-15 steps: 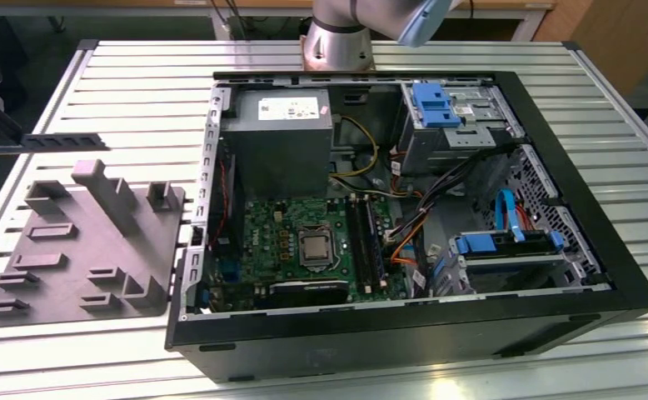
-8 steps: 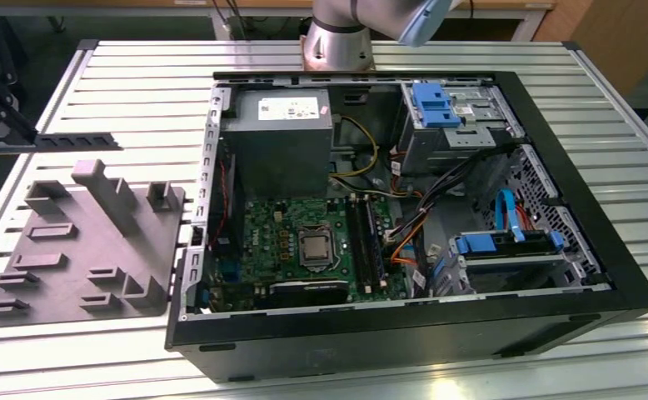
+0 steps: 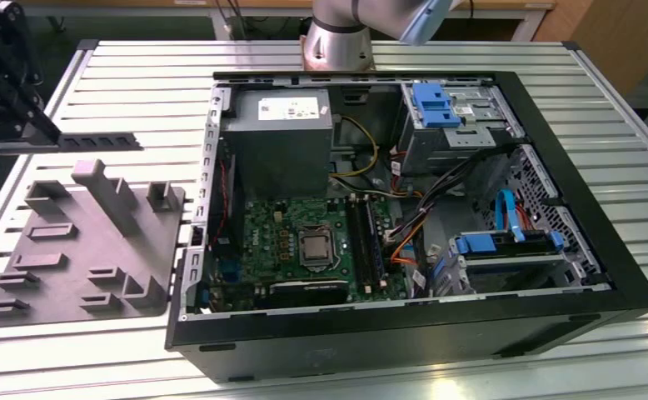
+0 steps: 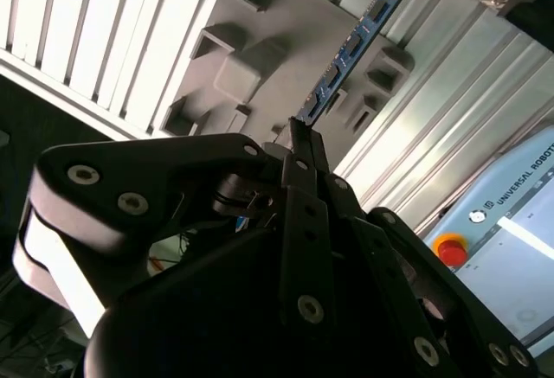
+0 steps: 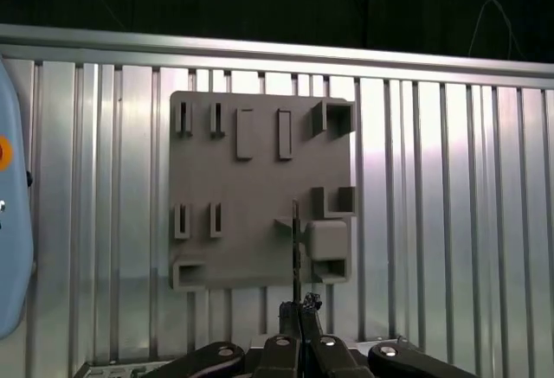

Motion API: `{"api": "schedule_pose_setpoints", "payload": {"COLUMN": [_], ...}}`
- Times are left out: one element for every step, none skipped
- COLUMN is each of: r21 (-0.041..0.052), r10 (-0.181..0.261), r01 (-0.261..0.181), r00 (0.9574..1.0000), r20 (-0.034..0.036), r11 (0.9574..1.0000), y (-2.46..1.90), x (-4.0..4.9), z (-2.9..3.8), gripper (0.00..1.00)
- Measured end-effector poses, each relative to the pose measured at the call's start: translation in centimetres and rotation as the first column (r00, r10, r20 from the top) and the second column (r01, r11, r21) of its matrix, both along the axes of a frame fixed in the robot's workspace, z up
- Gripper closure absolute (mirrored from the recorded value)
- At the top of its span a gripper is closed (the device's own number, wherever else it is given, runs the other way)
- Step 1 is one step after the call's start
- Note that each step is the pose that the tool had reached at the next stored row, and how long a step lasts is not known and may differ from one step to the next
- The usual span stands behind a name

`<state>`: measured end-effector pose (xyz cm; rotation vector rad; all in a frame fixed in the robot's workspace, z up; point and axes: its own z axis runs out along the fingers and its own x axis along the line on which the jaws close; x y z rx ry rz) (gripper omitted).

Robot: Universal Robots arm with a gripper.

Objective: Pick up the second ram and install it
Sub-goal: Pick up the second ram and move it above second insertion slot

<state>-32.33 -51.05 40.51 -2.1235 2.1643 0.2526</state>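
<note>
My gripper (image 3: pixel 27 133) hangs above the table at the exterior view's far left, shut on the second ram (image 3: pixel 80 142), a long thin dark stick held level and pointing toward the computer case. In the second wrist view the ram (image 4: pixel 359 36) looks blue with a row of chips and juts out past the shut fingers (image 4: pixel 305 149). Seen edge-on in the first wrist view, the ram (image 5: pixel 295 248) is a thin line above the gripper (image 5: pixel 299 309), over the grey tray (image 5: pixel 251 214). The motherboard's long black slots (image 3: pixel 364 237) lie inside the open case.
The grey plastic tray (image 3: pixel 74 258) with upright blocks lies on the ribbed metal table (image 3: pixel 135 75) under the gripper. The open computer case (image 3: pixel 413 333) holds a power supply (image 3: pixel 274 137), a green motherboard (image 3: pixel 285 237), cables and blue drive brackets (image 3: pixel 436 104). The arm's base (image 3: pixel 339 42) stands behind the case.
</note>
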Motion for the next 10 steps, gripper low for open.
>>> {"api": "schedule_pose_setpoints", "payload": {"r21": [-0.0024, -0.0051, -0.0079, -0.0106, -0.0132, -0.0164, -0.0194, -0.0225, -0.0259, -0.0292], "r10": [0.000, 0.000, 0.000, 0.000, 0.000, 0.000, 0.000, 0.000, 0.000, 0.000], "r01": [0.000, 0.000, 0.000, 0.000, 0.000, 0.000, 0.000, 0.000, 0.000, 0.000], "r00": [1.0000, 1.0000, 1.0000, 1.0000, 1.0000, 1.0000, 1.0000, 1.0000, 1.0000, 1.0000], "r20": [-0.0003, -0.0005, -0.0008, -0.0010, -0.0013, -0.0015, -0.0019, -0.0022, -0.0025, -0.0026], "r11": [1.0000, 1.0000, 1.0000, 0.9999, 0.9999, 0.9999, 0.9998, 0.9997, 0.9997, 0.9996], "y": [0.01, 0.03, 0.04, 0.06, 0.07, 0.09, 0.11, 0.12, 0.14, 0.15], "x": [0.24, 0.47, 0.71, 0.95, 1.18, 1.41, 1.63, 1.85, 2.06, 2.26], "z": [0.00, 0.00, 0.00, 0.00, 0.00, 0.00, 0.00, 0.00, 0.00, 0.00], "gripper": [0.88, 0.88, 0.88, 0.88, 0.88, 0.88, 0.88, 0.88, 0.88, 0.88]}}
